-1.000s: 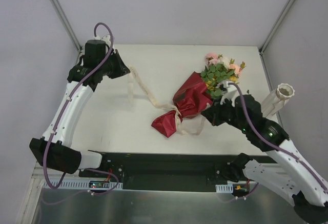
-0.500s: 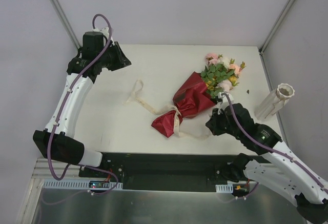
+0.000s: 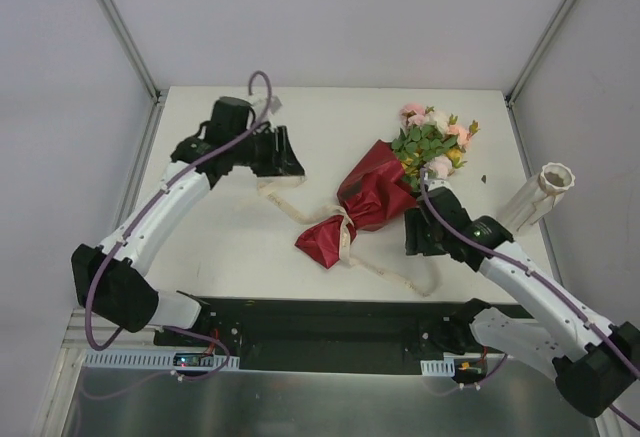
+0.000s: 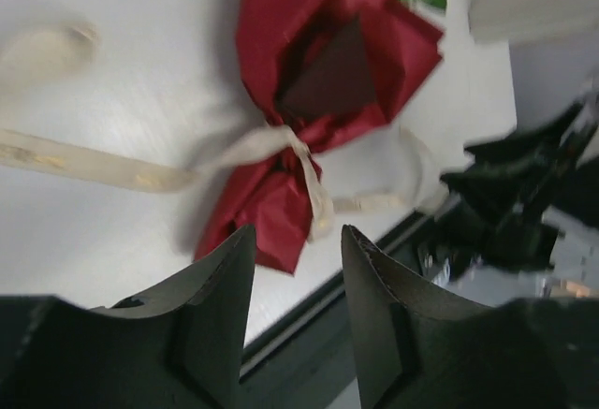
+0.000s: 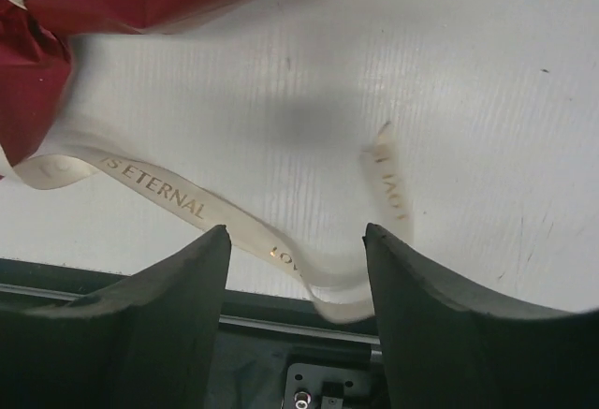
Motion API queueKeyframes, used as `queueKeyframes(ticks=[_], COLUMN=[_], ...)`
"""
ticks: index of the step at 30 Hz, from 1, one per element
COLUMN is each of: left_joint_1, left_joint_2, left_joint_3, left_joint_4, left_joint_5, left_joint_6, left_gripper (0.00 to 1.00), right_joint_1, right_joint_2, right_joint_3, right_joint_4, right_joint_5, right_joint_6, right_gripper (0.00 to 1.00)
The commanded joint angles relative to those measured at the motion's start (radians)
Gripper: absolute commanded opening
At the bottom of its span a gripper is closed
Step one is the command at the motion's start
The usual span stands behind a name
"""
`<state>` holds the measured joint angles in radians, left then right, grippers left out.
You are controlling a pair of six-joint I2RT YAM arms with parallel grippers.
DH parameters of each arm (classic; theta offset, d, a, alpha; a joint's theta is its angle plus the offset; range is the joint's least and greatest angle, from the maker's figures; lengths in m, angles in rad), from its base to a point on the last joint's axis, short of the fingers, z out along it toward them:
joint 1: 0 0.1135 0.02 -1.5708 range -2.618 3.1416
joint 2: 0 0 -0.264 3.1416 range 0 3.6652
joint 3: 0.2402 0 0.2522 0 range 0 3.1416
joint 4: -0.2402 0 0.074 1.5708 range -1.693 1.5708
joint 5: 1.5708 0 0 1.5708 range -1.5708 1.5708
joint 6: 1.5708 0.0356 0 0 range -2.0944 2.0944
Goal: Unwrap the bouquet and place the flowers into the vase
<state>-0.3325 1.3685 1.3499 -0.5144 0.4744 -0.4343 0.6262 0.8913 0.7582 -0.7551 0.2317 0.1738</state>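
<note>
1. Your left hand (image 3: 288,154): fingers parted, gripping nothing, above the tabletop (image 3: 220,237) near one tail of the cream ribbon (image 3: 283,190).
2. Bouquet (image 3: 362,200): lying on its side mid-tabletop, wrapped and tied, flowers (image 3: 432,140) pointing far right.
3. Your right hand (image 3: 418,234): fingers spread, empty, just beside the bouquet, over the other ribbon tail.
4. Vase (image 3: 542,195): at the right edge, well apart from the bouquet.

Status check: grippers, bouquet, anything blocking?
Left gripper open, empty. Right gripper open above loose ribbon tail. Bouquet flat on table, wrapped, knot tied. Vase off to the right, nothing in between.
</note>
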Motion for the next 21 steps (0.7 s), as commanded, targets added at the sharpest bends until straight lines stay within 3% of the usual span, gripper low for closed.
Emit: queueKeyframes(ticks=[1,3,7,8,12,17,21], left_joint_1=[-0.196,-0.232,-0.27,-0.278,-0.306,-0.324,-0.327], left_joint_2=[-0.023,-0.025,-0.003,0.003,0.02,0.061,0.104], left_joint_3=[-0.13,-0.21,-0.342,-0.368,-0.4,-0.388,-0.38], left_joint_4=[0.08,0.112,0.224,0.244,0.29,0.321,0.353], left_joint_5=[0.055,0.026,0.033,0.032,0.004,0.003,-0.006], left_joint_6=[-0.038,-0.058,-0.128,-0.133,-0.147,-0.172,-0.199], left_gripper=[0.35,0.31,0.27,0.29,0.32,0.29,0.15], right_joint_1=[-0.006,0.004,0.035,0.055,0.112,0.116,0.118], right_joint_2=[0.07,0.116,0.253,0.321,0.463,0.615,0.669], right_joint_3=[0.136,0.171,0.226,0.257,0.32,0.369,0.352], right_joint_4=[0.043,0.106,0.23,0.247,0.333,0.369,0.428], right_joint_5=[-0.063,-0.125,-0.267,-0.285,-0.296,-0.304,-0.292], right_joint_6=[-0.063,-0.068,-0.074,-0.08,-0.109,-0.117,-0.122], right_gripper=[0.63,0.58,0.25,0.22,0.21,0.18,0.17])
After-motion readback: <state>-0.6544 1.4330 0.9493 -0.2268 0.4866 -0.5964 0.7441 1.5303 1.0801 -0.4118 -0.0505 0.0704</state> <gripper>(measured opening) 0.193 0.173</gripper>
